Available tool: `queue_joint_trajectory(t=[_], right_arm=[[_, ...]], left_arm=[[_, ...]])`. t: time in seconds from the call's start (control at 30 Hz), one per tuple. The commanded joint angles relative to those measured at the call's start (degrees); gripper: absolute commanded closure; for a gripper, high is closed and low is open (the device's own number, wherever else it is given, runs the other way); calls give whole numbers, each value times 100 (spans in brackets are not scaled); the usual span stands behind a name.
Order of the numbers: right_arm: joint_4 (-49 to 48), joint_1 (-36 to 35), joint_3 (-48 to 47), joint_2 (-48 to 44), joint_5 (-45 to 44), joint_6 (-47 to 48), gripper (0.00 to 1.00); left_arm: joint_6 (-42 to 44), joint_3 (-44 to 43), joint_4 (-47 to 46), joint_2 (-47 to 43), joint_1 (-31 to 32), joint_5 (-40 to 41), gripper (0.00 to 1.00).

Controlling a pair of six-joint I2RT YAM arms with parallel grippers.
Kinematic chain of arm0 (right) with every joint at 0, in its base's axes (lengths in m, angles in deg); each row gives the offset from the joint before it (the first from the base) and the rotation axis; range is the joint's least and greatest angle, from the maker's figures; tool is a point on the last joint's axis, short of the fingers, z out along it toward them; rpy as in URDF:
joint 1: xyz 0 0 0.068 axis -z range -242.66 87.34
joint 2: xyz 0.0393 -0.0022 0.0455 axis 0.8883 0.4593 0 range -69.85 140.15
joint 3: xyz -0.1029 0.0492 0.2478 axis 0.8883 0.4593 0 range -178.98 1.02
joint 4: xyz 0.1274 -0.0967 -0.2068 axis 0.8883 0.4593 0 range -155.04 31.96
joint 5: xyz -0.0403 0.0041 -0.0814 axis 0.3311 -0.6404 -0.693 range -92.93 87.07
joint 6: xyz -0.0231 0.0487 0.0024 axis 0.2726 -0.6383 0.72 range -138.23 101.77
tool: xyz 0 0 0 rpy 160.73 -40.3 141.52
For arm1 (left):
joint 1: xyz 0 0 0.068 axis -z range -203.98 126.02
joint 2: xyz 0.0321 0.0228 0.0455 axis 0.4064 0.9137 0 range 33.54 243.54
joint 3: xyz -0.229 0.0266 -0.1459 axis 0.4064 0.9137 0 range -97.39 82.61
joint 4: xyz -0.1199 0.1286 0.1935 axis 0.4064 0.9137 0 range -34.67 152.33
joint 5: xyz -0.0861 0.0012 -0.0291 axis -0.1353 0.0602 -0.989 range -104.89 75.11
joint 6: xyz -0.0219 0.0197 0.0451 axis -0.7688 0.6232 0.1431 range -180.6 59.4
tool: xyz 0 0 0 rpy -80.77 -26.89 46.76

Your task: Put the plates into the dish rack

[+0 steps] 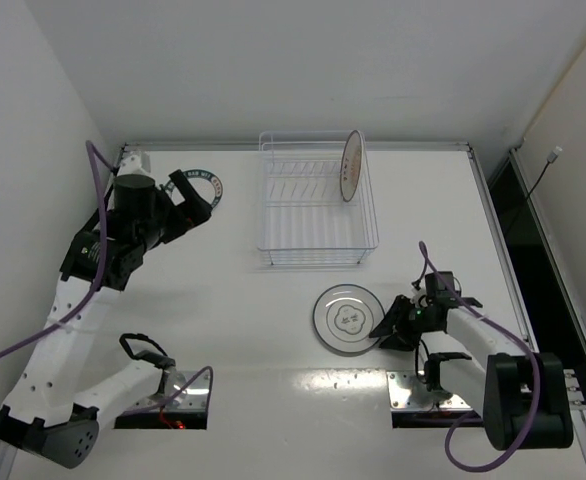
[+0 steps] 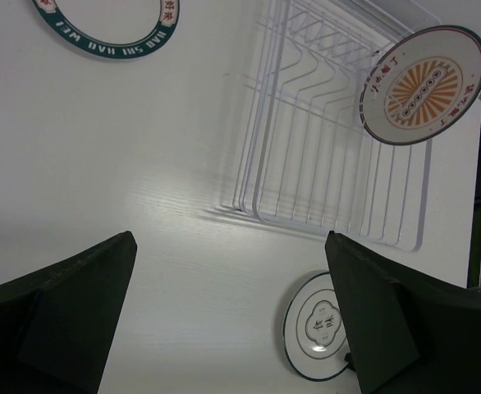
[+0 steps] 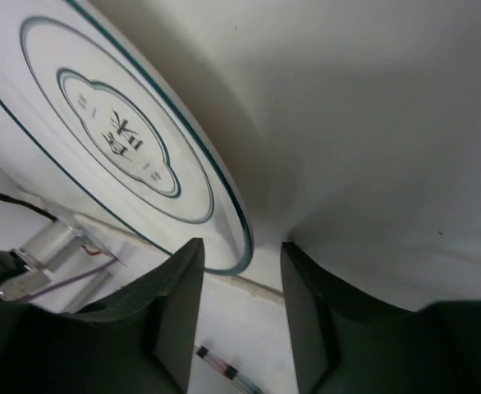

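plates (image 1: 348, 320), three: sunburst (image 1: 351, 166) in dish rack (image 1: 308, 215), flower (image 2: 321, 332) and teal-rim (image 1: 216, 188) on table (image 1: 273, 300)

Setting: robotics lab test cell. A bare white desk (image 1: 273, 330) stands enclosed by plain white walls (image 1: 273, 60). Two arms (image 1: 48, 350) are bolted to metal base plates (image 1: 413, 392) at the near edge, with purple cables (image 1: 95, 165) exposed.

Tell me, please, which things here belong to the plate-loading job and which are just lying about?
For the job:
- dish rack
- sunburst plate, standing in the rack
- flower plate, flat, by the right gripper
- teal-rimmed plate, flat, by the left gripper

Just there:
- purple cable
- metal base plate
- black wire at the right wall
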Motion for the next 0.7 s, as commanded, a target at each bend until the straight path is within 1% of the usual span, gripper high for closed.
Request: queue_joint_trajectory(t=[0.0, 0.07, 0.1, 0.13, 0.17, 0.2, 0.3, 0.33, 0.37, 0.4, 0.43, 0.5, 0.53, 0.57, 0.6, 0.63, 0.67], right_arm=[[-1030, -25, 336, 62, -373, -910, 63], [-1312, -25, 398, 114, -522, -1096, 75], [-1312, -25, 459, 114, -523, -1149, 97], [-1191, -25, 408, 36, -575, -1201, 100], [-1050, -25, 346, 35, -576, -1141, 100], [-840, -25, 276, -173, -576, -1079, 100], [310, -165, -119, -719, -812, -913, 100], [688, -218, -573, -912, -961, -773, 100], [1405, -323, -838, -1070, -1319, -519, 100], [1786, -324, -1111, -1255, -1523, -438, 100], [2399, -394, -1705, -1648, -1786, -350, 100], [2956, -342, -2358, -2028, -1999, -148, 100], [3185, -342, -3023, -2169, -2147, -95, 100], [3675, -341, -3377, -2240, -2236, -42, 100], [3880, -341, -3712, -2241, -2237, 89, 100], [3995, -341, -4254, -2180, -2106, 177, 100], [3996, -341, -4504, -2179, -2027, 265, 100]], left_arm=[[-112, -206, 550, -189, 43, -213, 0], [-112, -513, 779, -189, 43, -214, 0], [-112, -645, 1015, -189, 43, -214, 0], [-43, -881, 1183, -137, 43, -153, 0], [36, -979, 1184, -136, 43, -100, 0], [37, -1059, 1297, -58, 43, -99, 0], [108, -1191, 1447, 22, 43, -47, 0], [-40, -1191, 1448, 74, 43, -47, 0], [-103, -1191, 1448, 75, 43, -47, 0], [-164, -1191, 1361, 75, 43, -47, 0], [-235, -1191, 1308, 23, 43, -47, 0], [-235, -1244, 1098, -39, 43, -116, 0], [-183, -1305, 1036, -39, 43, -117, 0], [-104, -1366, 1035, -39, 43, -117, 0], [-51, -1367, 965, -39, 43, -117, 0], [-51, -1437, 965, -39, 43, -65, 0], [2, -1437, 912, -39, 43, -64, 0]])
